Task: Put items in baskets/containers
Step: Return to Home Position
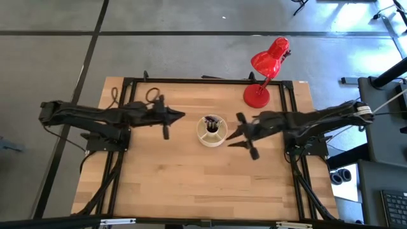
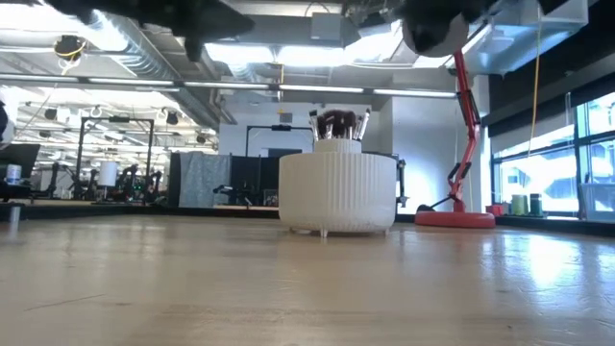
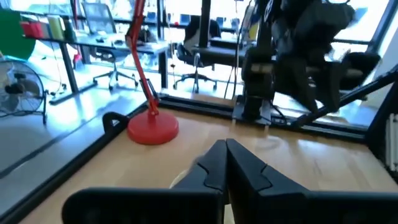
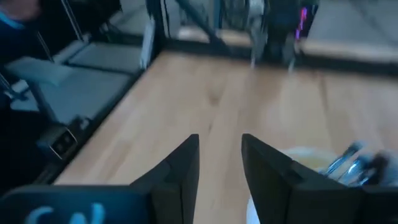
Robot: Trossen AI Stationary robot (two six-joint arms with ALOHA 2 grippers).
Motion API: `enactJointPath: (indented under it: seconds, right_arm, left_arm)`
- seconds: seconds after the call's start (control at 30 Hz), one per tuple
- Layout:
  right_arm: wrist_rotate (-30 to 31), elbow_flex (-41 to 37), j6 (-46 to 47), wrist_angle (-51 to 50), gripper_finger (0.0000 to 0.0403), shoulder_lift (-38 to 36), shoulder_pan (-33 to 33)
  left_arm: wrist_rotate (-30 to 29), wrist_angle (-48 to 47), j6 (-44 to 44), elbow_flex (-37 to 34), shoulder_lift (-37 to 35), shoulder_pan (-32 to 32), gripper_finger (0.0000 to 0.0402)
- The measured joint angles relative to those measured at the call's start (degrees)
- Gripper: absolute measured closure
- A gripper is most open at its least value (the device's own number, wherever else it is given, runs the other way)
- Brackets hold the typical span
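Observation:
The round cream organizer cup [image 1: 212, 133] stands on its base at the middle of the table, and several thin makeup brushes [image 1: 212, 123] stand upright in it, bristle tips up [image 2: 336, 123]. No brush lies loose on the table. My left gripper [image 1: 183, 115] hovers left of the cup, raised, its fingers shut [image 3: 225, 144]. My right gripper [image 1: 230, 140] hovers close to the cup's right side, open and empty [image 4: 219, 140]. In the right wrist view the cup [image 4: 311, 158] and the brush ends [image 4: 354, 160] show beside one finger.
A red desk lamp [image 1: 264, 73] stands on its round base [image 1: 256, 96] at the far right of the table, just behind my right arm. A black frame [image 1: 210, 80] borders the wooden tabletop. Bare wood [image 1: 203, 178] lies on the near side of the cup.

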Motion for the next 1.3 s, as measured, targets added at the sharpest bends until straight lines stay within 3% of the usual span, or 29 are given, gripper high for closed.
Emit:
enactJointPath:
  seconds: [0.17, 0.4, 0.57, 1.0, 1.13, 1.3]
  right_arm:
    - [-3.0, -3.4, -4.4, 3.5, 0.0307, -8.8, -0.1]
    - [-1.3, -15.1, -3.2, 11.5, 0.0395, -22.6, -3.7]
    - [1.8, -19.0, -2.1, 8.2, 0.0394, -31.7, -6.0]
    - [-0.7, -21.6, 1.6, -2.6, 0.0400, -44.9, -7.6]
    - [-0.6, -21.7, 1.8, -5.1, 0.0398, -47.1, -7.6]
    - [-1.8, -26.4, 1.5, 0.9, 0.0400, -49.5, -7.6]
  left_arm:
    - [0.0, 3.1, -0.6, -4.6, -7.2, 0.0, 0.0397]
    - [0.0, 8.3, 0.0, -10.5, -10.0, 0.0, 0.0399]
    - [-0.1, 12.0, -0.6, -12.9, -10.7, 0.0, 0.0395]
    - [-0.1, 11.7, 2.7, -14.5, -11.7, -3.5, 0.0396]
    - [-2.0, 11.7, 3.0, -17.5, -14.9, -3.7, 0.0400]
    - [-5.7, 11.5, 3.1, -21.5, -22.0, -3.5, 0.0396]
